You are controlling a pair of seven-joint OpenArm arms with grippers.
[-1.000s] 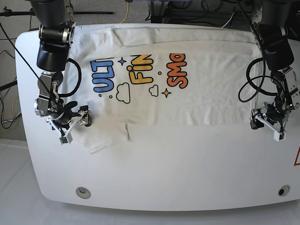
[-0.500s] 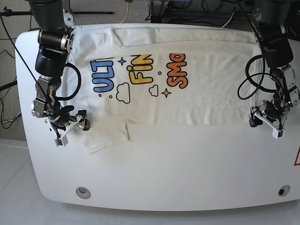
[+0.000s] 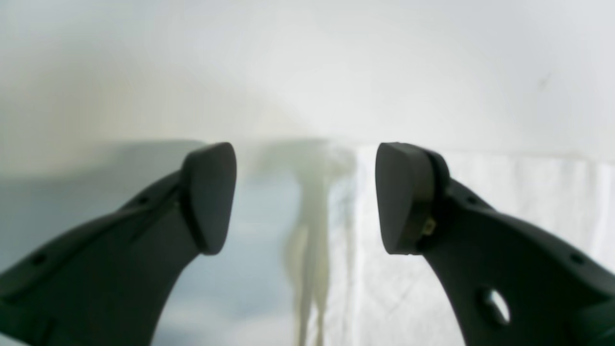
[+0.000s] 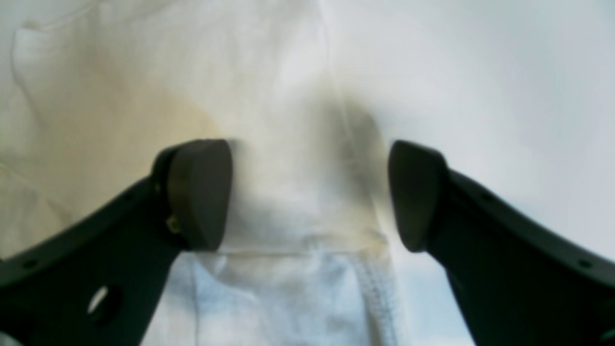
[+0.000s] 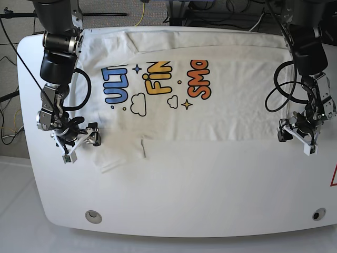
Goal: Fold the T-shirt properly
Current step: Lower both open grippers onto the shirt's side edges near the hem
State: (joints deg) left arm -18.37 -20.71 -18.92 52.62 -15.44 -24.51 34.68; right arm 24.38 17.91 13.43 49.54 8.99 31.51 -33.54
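Note:
The white T-shirt [image 5: 231, 105] lies flat across the far half of the white table [image 5: 210, 184], its far edge folded over so the print reads "ULT", "FIN", "SMO". A sleeve [image 5: 108, 158] sticks out at the near left. My right gripper [image 5: 80, 146] is open, low over that sleeve; in the right wrist view [image 4: 307, 192] a stitched hem [image 4: 375, 288] lies between the jaws. My left gripper [image 5: 296, 141] is open at the shirt's near right corner; in the left wrist view [image 3: 305, 197] the shirt's edge [image 3: 504, 192] lies under the right finger [image 3: 408, 197].
The table's near edge curves round, with a round hole at each near corner [image 5: 93, 215] [image 5: 316, 214]. Black cables loop beside both arms [image 5: 276, 95] [image 5: 81, 89]. More cables and stands lie behind the table's far edge [image 5: 210, 13]. A red mark [image 5: 333, 176] shows at the right edge.
Both grippers have shifted slightly: the left one a little left and away towards the shirt's corner, the right one a little left and nearer by the sleeve. Both stay open. The shirt has not moved.

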